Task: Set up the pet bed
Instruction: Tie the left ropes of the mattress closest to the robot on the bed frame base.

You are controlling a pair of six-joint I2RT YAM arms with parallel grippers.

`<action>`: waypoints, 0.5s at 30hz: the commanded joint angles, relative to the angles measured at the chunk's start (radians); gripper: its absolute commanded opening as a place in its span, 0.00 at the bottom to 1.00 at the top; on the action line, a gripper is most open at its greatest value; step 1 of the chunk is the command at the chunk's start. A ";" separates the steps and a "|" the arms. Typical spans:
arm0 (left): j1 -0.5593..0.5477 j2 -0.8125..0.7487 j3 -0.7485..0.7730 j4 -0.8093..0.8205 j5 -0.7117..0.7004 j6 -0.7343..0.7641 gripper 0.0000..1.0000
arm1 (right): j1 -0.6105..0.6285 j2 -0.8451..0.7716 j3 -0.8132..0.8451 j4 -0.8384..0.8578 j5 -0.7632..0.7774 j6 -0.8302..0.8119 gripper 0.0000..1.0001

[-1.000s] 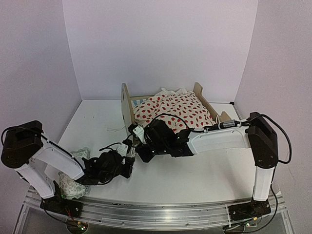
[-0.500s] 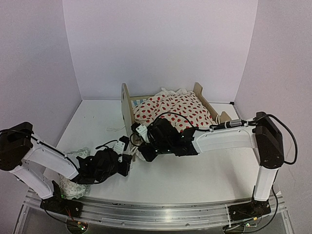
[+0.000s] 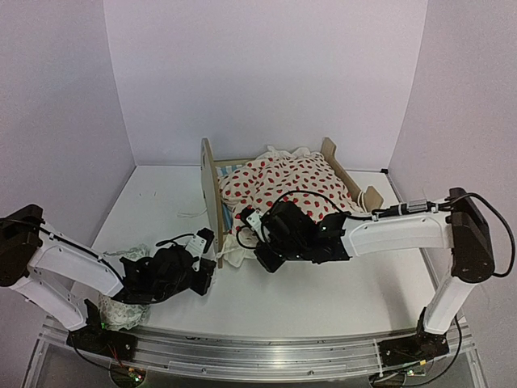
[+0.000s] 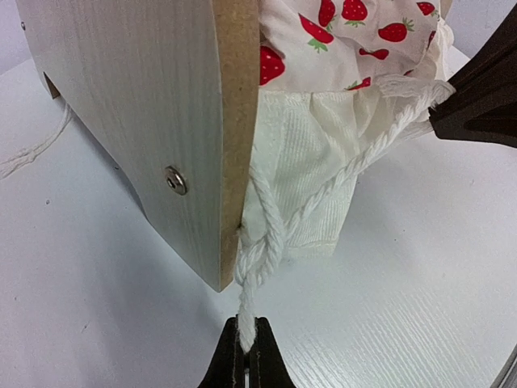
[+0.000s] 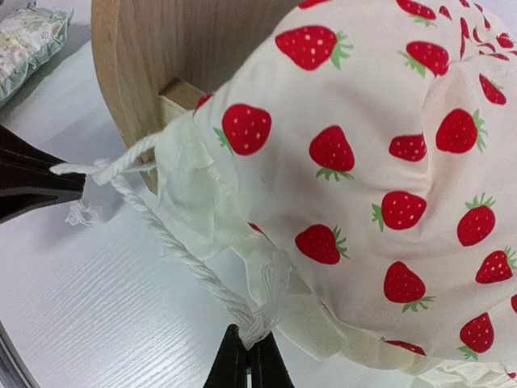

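The pet bed (image 4: 121, 105) stood toward the far side of the bench (image 3: 323, 291), with one strawberry blanket (image 3: 283, 182) heaped inside. Two claws sat just off the headboard's near corner. The left claw (image 4: 246, 356) and the right claw (image 5: 249, 352) each clenched the one white cord (image 4: 246, 307). Only the wrist views showed that cord plainly.

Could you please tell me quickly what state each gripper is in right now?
Left gripper: closed, pinching the white cord.
Right gripper: closed on the white cord too, beside the strawberry cloth.
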 commanded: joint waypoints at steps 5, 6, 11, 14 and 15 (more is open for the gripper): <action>0.004 0.004 0.080 -0.047 0.068 0.019 0.00 | -0.002 -0.048 -0.037 -0.040 0.097 0.035 0.00; 0.005 0.006 0.093 -0.055 0.080 0.015 0.00 | -0.004 -0.051 -0.039 -0.042 0.115 0.044 0.00; 0.012 0.043 0.149 -0.082 0.133 -0.011 0.00 | -0.036 -0.070 -0.013 -0.073 0.189 0.039 0.00; 0.020 0.077 0.187 -0.118 0.137 -0.022 0.00 | -0.060 -0.076 0.010 -0.093 0.213 0.038 0.00; 0.026 0.085 0.200 -0.132 0.137 -0.027 0.00 | -0.069 -0.078 0.013 -0.098 0.220 0.044 0.00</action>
